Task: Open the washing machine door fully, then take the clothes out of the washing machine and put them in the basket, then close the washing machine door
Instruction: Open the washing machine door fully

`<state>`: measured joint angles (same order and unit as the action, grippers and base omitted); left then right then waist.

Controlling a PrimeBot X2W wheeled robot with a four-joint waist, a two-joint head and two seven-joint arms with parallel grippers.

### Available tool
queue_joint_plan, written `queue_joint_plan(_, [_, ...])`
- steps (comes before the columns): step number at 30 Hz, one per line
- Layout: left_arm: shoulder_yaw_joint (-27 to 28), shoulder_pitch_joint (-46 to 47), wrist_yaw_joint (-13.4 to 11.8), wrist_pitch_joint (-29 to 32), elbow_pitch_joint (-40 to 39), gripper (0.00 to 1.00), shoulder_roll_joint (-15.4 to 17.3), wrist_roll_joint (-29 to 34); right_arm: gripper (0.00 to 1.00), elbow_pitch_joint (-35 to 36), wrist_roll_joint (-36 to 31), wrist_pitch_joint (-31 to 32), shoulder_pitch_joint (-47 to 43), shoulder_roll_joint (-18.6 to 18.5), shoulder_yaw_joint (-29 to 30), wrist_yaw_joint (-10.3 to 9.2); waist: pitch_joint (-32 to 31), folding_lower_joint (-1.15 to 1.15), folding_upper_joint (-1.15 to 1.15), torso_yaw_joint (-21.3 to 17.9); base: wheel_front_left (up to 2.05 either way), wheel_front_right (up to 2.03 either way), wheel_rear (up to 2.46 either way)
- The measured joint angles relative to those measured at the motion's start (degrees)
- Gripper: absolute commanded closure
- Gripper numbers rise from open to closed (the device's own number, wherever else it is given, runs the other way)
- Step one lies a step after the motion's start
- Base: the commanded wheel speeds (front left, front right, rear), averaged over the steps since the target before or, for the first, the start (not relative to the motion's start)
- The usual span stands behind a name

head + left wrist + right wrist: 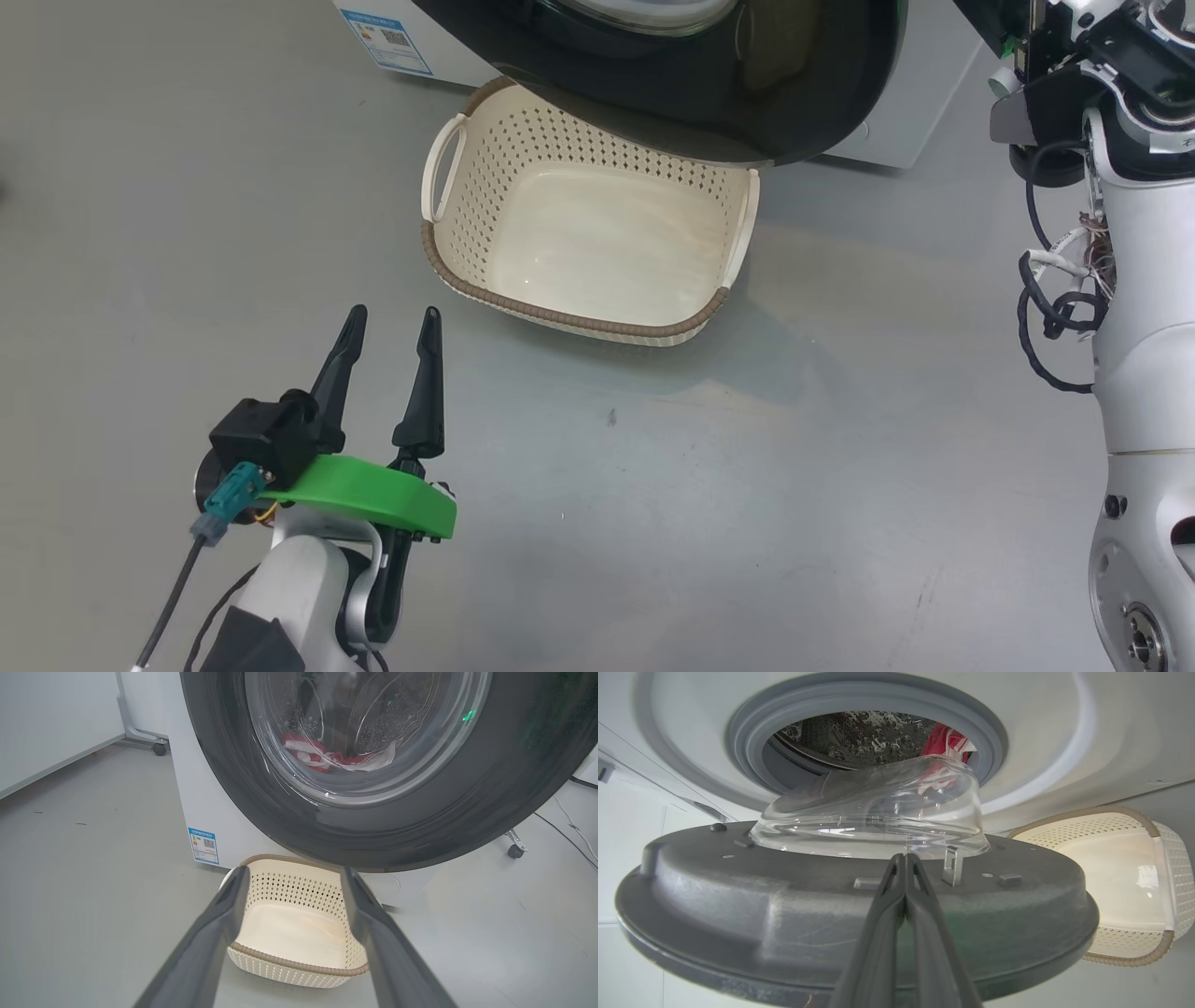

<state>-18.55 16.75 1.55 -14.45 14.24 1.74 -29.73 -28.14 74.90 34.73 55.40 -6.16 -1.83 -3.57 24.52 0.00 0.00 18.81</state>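
The washing machine door [709,93], with its glossy black rim, stands partly open and overhangs the far side of the empty cream basket [560,317] on the floor. My left gripper [392,317] is open and holds nothing, low at the near left of the basket. Along its fingers I see the door [420,812] and, through the glass, the red and white clothes [317,758]. My right gripper [903,856] is shut, its tips at the door's grey inner face [784,914] by the base of the glass bowl. Beyond it, the grey-ringed opening of the washing machine [1041,742] shows red clothes [945,742].
The machine's white body [887,112] carries a blue label [387,37] at the lower left. My right arm [1139,280] with loose cables rises along the right edge. A caster of a wheeled frame [159,746] stands left of the machine; a cable [570,826] lies on the floor right.
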Motion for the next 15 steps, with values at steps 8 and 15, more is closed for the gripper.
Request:
queue_joint_plan(8, [-0.1,0.0,-0.2,0.0,0.1,0.00,0.0,0.0,1.00,-2.6,3.8,5.9,1.8,0.1,0.9,-2.25,-0.1,0.00,0.00,0.6,0.00,0.00,0.00])
queue_joint_plan(15, [-0.1,0.0,-0.3,0.0,0.3,0.00,0.0,0.0,1.00,-3.9,5.4,10.1,1.9,0.2,-0.3,-3.10,-0.2,0.00,0.00,0.8,0.00,0.00,0.00])
